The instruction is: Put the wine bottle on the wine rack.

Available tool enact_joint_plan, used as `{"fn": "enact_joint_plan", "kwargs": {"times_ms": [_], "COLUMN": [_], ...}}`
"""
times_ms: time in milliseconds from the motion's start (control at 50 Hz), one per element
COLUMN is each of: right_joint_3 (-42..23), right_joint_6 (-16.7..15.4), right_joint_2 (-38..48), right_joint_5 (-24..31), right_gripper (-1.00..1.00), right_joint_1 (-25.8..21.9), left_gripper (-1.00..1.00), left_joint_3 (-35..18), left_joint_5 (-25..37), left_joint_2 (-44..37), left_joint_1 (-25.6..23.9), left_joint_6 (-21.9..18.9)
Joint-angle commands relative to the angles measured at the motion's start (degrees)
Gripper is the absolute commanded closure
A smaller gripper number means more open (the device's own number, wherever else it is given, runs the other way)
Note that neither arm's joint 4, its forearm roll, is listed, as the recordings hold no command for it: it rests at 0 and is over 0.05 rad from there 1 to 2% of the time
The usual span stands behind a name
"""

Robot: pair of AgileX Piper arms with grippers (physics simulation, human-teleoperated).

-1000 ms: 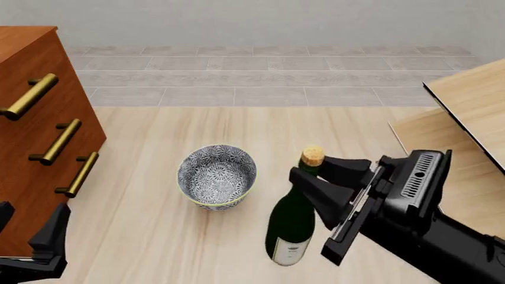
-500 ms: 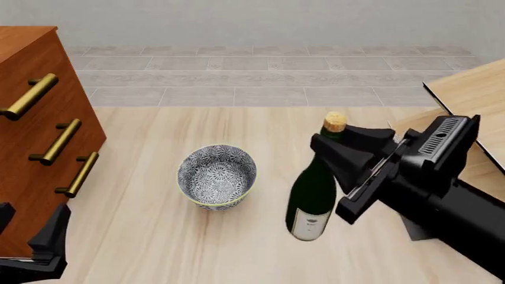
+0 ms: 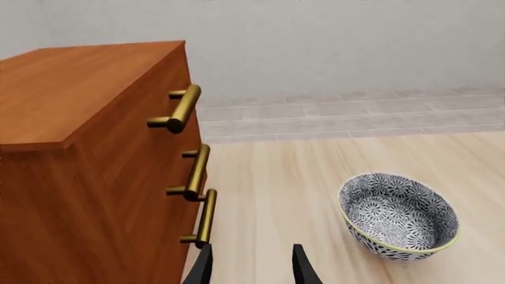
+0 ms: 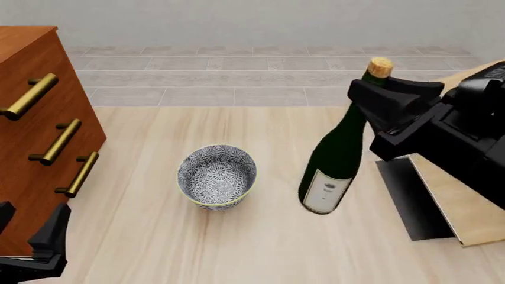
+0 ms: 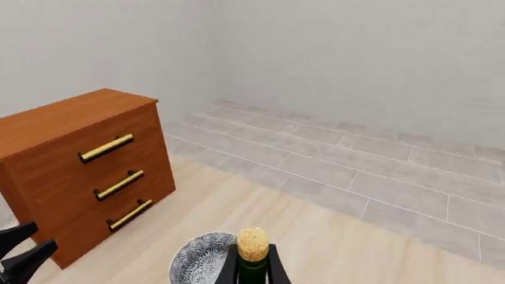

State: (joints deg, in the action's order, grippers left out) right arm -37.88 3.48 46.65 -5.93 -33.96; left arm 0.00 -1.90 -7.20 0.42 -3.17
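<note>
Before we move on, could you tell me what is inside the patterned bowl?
Nothing shows inside the bowl: its patterned interior is bare in the front and left wrist views. In the right wrist view the wine bottle covers part of it.

Wine bottle (image 4: 337,155): dark green glass, tan cork, white label, clamped in the black right gripper (image 4: 377,102). Bowl (image 4: 217,176) left of that gripper: grey-white floral pattern, pale yellow-green rim. Cabinet (image 4: 35,136): reddish-brown wood, brass handles. Wine rack (image 4: 465,195): light wood, black base plate. Table (image 4: 158,248): pale wood grain.
</note>
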Motion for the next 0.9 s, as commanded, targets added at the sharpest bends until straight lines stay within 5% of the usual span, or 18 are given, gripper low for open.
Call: {"fn": "enact_joint_plan", "kwargs": {"times_ms": [20,900], "right_joint_3": [-4.47,-18.79], "right_joint_6": [3.15,2.08], "right_joint_2": [-0.33,0.98], "right_joint_5": [4.33,17.61], "right_gripper": [1.0,1.0], "right_joint_1": [3.39,18.63], "left_gripper": [-1.0,-1.0], "left_joint_3": [0.0,-0.01], "left_joint_5": [-0.93,-1.8], "left_joint_2": [-0.53,-0.47], "left_joint_1": [-0.02,0.15], "left_joint_6": [-0.14,0.18]}}
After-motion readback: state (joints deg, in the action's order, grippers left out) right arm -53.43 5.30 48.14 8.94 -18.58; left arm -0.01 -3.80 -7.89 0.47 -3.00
